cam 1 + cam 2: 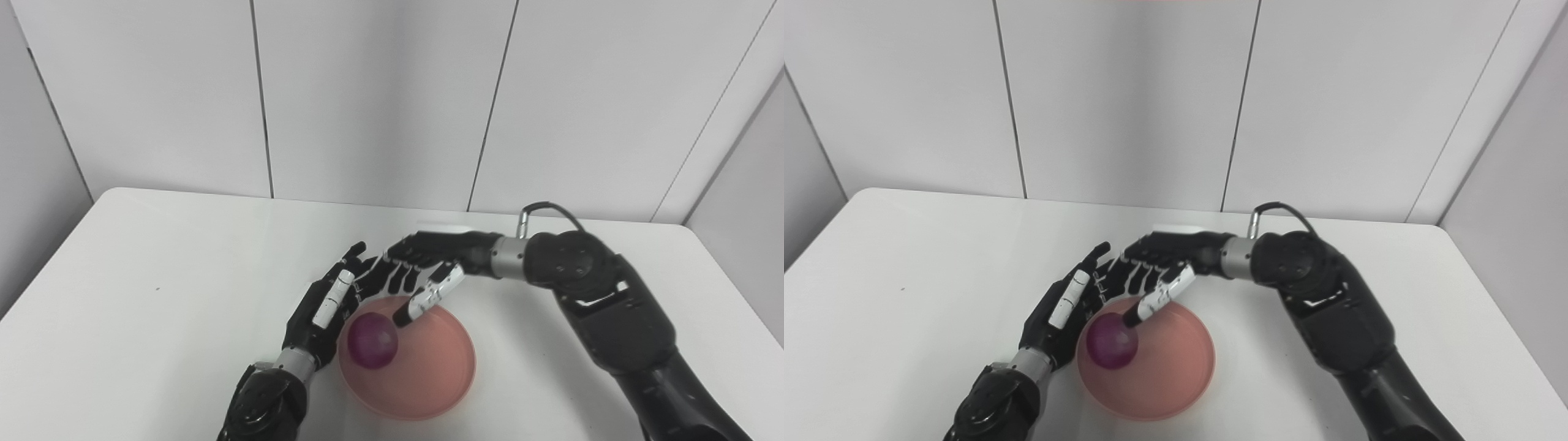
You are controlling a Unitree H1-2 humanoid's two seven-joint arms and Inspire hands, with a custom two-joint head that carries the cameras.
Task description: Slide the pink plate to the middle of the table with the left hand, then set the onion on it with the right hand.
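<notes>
Pink round plate (422, 380) of shallow form lies on the white table (153, 294), and our left hand (324, 306) rests just beside its left rim, fingers stretched flat and apart, holding nothing. We see the purple round onion (372, 340) lying inside the plate, in its left part, just right of our left hand. Our right hand (422, 260) hangs above the far rim of the plate, fingers spread and pointing down-left, grasping nothing. Its white-marked thumb reaches toward the top of the onion; we cannot tell if it touches.
</notes>
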